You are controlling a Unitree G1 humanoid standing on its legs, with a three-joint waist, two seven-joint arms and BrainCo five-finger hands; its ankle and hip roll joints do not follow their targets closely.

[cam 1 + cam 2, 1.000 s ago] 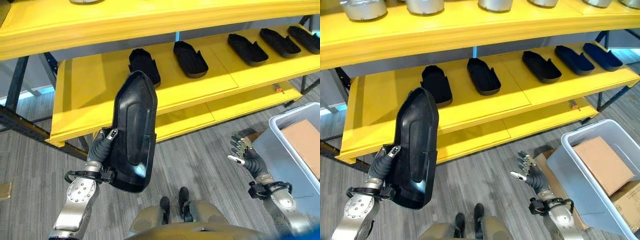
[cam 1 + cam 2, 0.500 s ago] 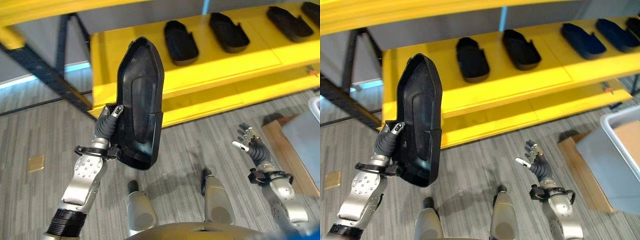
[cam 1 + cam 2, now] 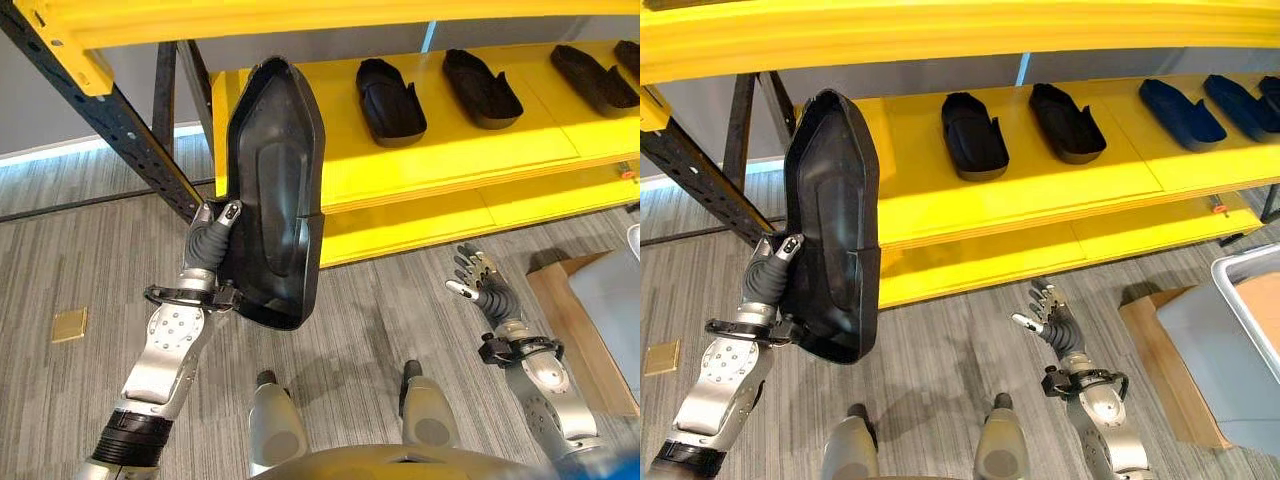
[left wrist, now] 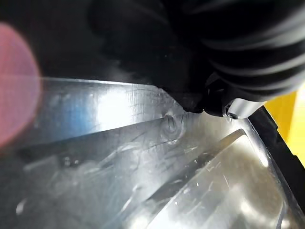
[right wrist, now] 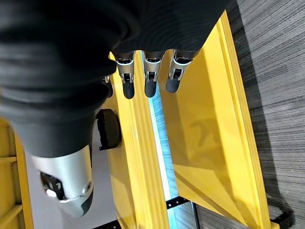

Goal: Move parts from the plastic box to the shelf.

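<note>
The yellow shelf [image 3: 450,160] is spanning the head views from ten o'clock to three o'clock, its black steel upright [image 3: 110,125] slanting down at ten o'clock. Black parts are lying in a row on the middle board: one [image 3: 975,135] near twelve o'clock, another [image 3: 1067,122] just beside it towards one o'clock, and more [image 3: 1182,113] running on towards two o'clock.

In front of the shelf's end, at about ten o'clock from the picture's middle, a large black moulded part [image 3: 272,190] is standing upright in the air. It is long and shell-like, pointed at the upper end, squared off at the lower, with a raised rim all round and an oval hollow pressed into its glossy inner face. The left hand [image 3: 207,243] is gripping it low on its edge at nine o'clock, thumb curling over the rim onto the inner face.

The grey plastic box [image 3: 1250,330] is sitting on a cardboard box at four o'clock.

The right hand [image 3: 1050,320] is hanging over the grey floor [image 3: 60,250] at four o'clock, fingers loosely spread and holding nothing.
</note>
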